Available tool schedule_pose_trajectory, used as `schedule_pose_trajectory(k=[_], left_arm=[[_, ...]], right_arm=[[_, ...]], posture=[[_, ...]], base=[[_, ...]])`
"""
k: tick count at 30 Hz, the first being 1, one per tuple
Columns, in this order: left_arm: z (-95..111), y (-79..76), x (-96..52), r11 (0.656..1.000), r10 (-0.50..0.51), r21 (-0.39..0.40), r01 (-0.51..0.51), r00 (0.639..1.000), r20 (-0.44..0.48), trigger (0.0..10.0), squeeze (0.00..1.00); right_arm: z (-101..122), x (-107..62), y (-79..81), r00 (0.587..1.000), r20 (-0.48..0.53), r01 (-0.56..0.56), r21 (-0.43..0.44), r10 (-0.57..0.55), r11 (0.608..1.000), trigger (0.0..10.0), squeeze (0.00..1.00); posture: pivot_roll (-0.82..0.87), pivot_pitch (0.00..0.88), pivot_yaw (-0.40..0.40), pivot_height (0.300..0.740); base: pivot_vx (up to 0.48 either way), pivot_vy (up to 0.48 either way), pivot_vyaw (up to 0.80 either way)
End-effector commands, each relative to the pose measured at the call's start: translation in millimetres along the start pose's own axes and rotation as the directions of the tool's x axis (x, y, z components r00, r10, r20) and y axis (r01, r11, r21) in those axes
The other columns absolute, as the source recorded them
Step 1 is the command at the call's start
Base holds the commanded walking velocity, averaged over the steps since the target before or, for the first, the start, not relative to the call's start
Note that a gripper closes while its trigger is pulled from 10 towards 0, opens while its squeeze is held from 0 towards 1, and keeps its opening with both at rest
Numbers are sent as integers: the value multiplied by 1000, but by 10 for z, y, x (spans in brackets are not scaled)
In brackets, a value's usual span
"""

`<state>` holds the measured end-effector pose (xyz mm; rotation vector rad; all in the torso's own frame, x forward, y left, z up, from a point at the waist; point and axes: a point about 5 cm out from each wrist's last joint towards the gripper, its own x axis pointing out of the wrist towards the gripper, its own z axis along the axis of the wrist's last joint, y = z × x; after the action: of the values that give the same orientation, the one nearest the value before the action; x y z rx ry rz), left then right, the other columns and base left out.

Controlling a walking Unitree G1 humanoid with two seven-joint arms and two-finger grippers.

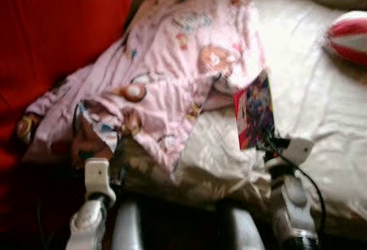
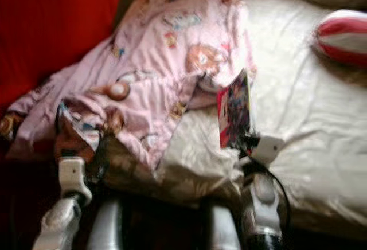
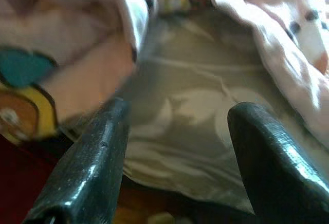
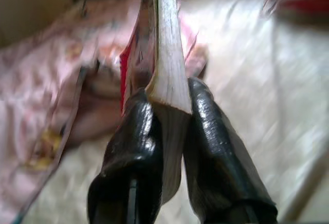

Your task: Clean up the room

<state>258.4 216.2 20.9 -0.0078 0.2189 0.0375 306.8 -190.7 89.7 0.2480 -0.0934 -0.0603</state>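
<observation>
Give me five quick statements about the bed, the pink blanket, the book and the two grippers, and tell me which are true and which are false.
1. The right gripper is shut on a thin book. True.
2. The book lies flat on the sheet. False: it is held up on edge above the white sheet.
3. The left gripper has its fingers apart, with nothing between them. True: it is at the near edge of the pink patterned blanket.
4. The blanket covers the whole bed. False: it lies on the robot's left side, and the sheet to the right is bare.
5. A red and white striped object lies on the far right of the bed. True.
</observation>
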Motion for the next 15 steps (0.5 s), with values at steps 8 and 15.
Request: schedule_pose_trajectory(k=[8, 15], left_arm=[[-50, 77, 10, 1000, 24, 0, -24, 1000, 16, 10000, 0], [-51, 100, 13, 1000, 23, 5, -23, 1000, 21, 10000, 0]], right_arm=[[-14, -12, 29, 1000, -13, -4, 3, 4, 1000, 10000, 0], [-68, -41, 29, 1000, -30, -1, 3, 1, 1000, 10000, 0]], posture=[[148, 42, -80, 674], [152, 59, -74, 719]], base=[[0, 0, 0], [0, 0, 0]])
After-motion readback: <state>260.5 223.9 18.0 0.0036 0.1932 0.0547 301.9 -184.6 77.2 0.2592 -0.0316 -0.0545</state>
